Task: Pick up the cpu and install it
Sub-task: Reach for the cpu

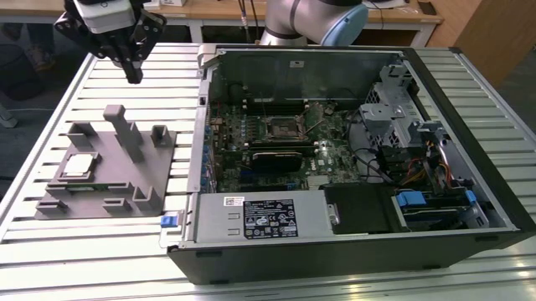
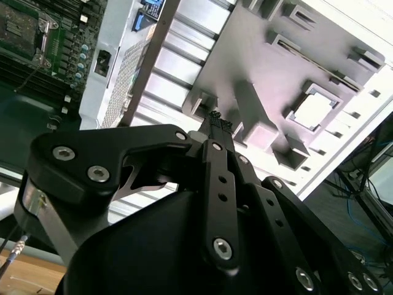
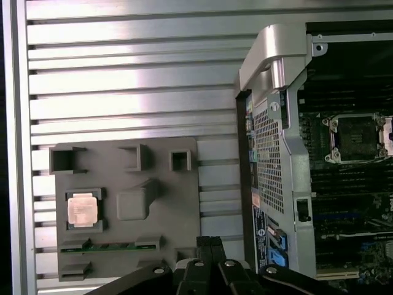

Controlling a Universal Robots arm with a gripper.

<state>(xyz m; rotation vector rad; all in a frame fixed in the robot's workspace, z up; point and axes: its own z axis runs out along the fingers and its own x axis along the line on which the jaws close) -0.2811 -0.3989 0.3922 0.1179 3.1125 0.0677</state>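
item: end effector. black, two fingers pressed together at the tips, nothing between them. it hung over the slatted metal tabletop at the exterior view's upper left, well apart from the cpu. its tips also showed in the first wrist view and in the second wrist view.

item: cpu. small flat square, pale metal top up. it lay flat in a square recess of the tray, toward the exterior view's left side of it, untouched (not yet picked up). it showed too in the first wrist view and, bright and washed out, in the second wrist view.

item: tray. grey, moulded, with upright posts and small pockets. it rested on the tabletop just beside the case, on the exterior view's left of it. it showed in both wrist views.

item: memory stick. long, green, lying in a slot of the tray just beside the cpu's recess.

item: case. black computer tower on its side, side panel off, board and cables exposed. it took up the exterior view's right half.

item: socket. black square frame on the green board inside the case, no chip in it. it showed in both wrist views.

item: arm. silver and pale blue, at the tabletop's far edge behind the case.
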